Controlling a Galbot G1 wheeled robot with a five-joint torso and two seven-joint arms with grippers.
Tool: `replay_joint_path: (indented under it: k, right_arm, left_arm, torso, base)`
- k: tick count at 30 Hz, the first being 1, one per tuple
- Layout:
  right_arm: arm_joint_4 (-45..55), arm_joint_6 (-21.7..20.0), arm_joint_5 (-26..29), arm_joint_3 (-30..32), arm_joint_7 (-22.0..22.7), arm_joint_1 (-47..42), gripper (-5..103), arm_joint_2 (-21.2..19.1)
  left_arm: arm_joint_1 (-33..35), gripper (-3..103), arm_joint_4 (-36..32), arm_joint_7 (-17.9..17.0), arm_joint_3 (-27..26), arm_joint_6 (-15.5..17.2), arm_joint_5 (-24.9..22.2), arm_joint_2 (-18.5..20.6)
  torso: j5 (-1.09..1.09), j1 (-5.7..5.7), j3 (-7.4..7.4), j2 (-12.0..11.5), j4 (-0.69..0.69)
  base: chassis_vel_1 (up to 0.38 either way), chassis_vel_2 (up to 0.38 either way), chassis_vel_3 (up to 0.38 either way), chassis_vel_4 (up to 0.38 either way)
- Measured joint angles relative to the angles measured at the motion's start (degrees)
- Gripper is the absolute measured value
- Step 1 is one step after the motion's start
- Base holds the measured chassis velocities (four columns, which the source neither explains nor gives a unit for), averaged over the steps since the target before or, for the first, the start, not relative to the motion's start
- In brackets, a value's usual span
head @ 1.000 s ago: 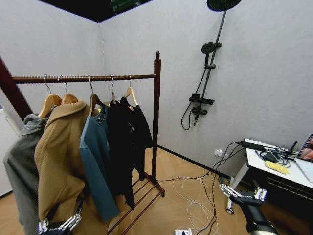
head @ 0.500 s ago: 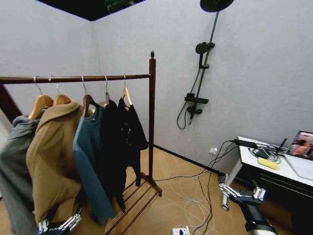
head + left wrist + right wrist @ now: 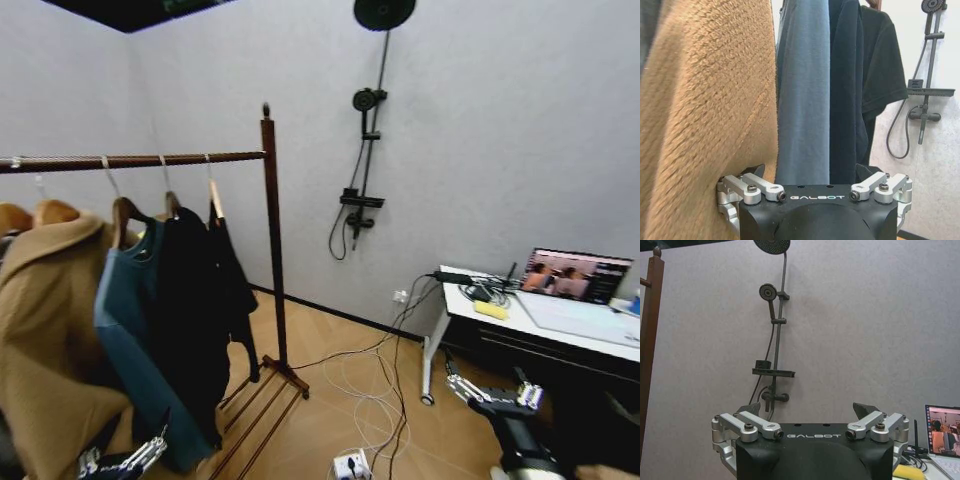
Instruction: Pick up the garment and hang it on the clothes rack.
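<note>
The garment (image 3: 238,285), a black short-sleeved T-shirt on a light wooden hanger (image 3: 214,199), hangs at the right end of the clothes rack (image 3: 272,230), beside its knob-topped post. In the left wrist view its short sleeve (image 3: 886,75) shows behind the other clothes. My left gripper (image 3: 120,462) (image 3: 811,171) is low in front of the hanging clothes, open and holding nothing. Low at the right, away from the rack, my right gripper (image 3: 490,392) (image 3: 806,409) is open too and faces the wall; the rack's post (image 3: 650,340) shows at the edge of its view.
A tan coat (image 3: 45,330), a blue sweatshirt (image 3: 130,340) and a longer black garment (image 3: 190,310) fill the rack bar. A shower fixture (image 3: 365,150) is on the wall. A white desk (image 3: 520,325) with a laptop (image 3: 578,276) stands right. Cables and a power strip (image 3: 350,465) lie on the floor.
The whole head view has shifted left, so the camera has turned right: the rack sits farther left and the desk with the laptop shows more. Both grippers keep their places in view.
</note>
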Motion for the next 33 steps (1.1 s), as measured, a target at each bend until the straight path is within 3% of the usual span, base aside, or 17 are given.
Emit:
replay_joint_path:
  k: [16,20,33]
  right_arm:
    - [0.0,0.0,0.0,0.0,0.0,0.0,100,0.0]
    - [0.0,0.0,0.0,0.0,0.0,0.0,100,0.0]
    - [0.0,0.0,0.0,0.0,0.0,0.0,100,0.0]
  left_arm:
    - [0.0,100,0.0,-0.1,0.0,0.0,0.0,0.0]
    - [0.0,100,0.0,0.0,0.0,0.0,0.0,0.0]
    - [0.0,100,0.0,0.0,0.0,0.0,0.0,0.0]
  torso:
    - [-0.02,-0.08,-0.03,0.0,0.02]
    - [0.02,-0.06,-0.01,0.0,-0.03]
    - [0.00,0.01,0.00,0.0,0.00]
  base:
    - [0.145,-0.146,-0.156,0.162]
    - [0.005,-0.006,-0.086,0.042]
    - [-0.072,-0.025,-0.004,-0.064]
